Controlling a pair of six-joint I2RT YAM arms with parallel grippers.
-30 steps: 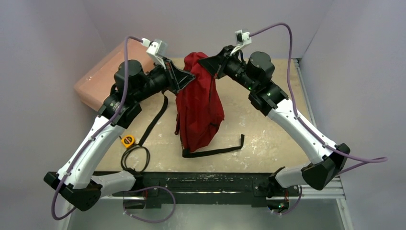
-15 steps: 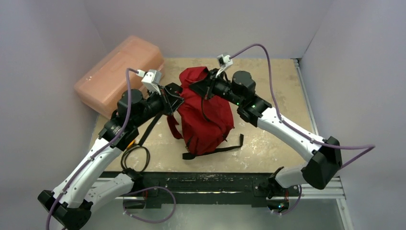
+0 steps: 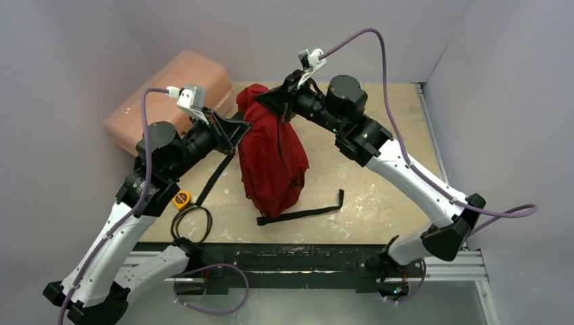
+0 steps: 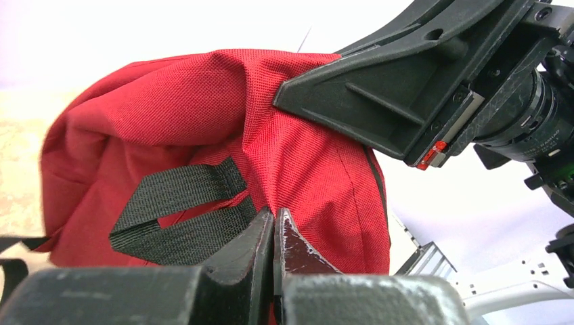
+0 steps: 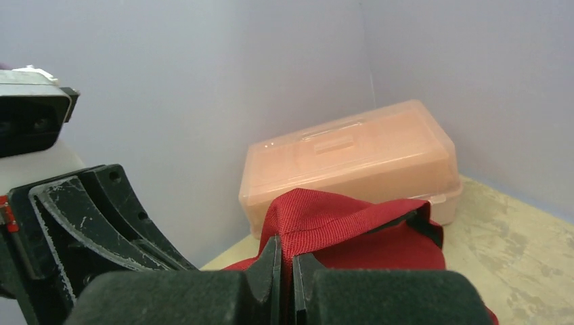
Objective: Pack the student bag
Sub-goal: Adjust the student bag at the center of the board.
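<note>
The student bag [image 3: 274, 159], a dark red fabric backpack, hangs upright over the table, held up by its top edge from both sides. My left gripper [image 3: 238, 128] is shut on the fabric at the bag's upper left. In the left wrist view its fingertips [image 4: 273, 213] pinch the red cloth [image 4: 169, 115] beside a black strap loop [image 4: 179, 217]. My right gripper [image 3: 267, 101] is shut on the top hem. The right wrist view shows its jaws [image 5: 284, 247] closed on a red fold [image 5: 352, 230]. The bag's opening is hidden.
A pink translucent box [image 3: 172, 98] stands at the back left against the wall, to the left of the bag [image 5: 352, 159]. A yellow tape measure [image 3: 180, 199] and a black cord loop [image 3: 193, 223] lie front left. The bag's black strap [image 3: 304, 213] trails on the table.
Both grippers kept their hold. The bag sank toward the table half a second ago and has been raised again, now standing a little further left.
</note>
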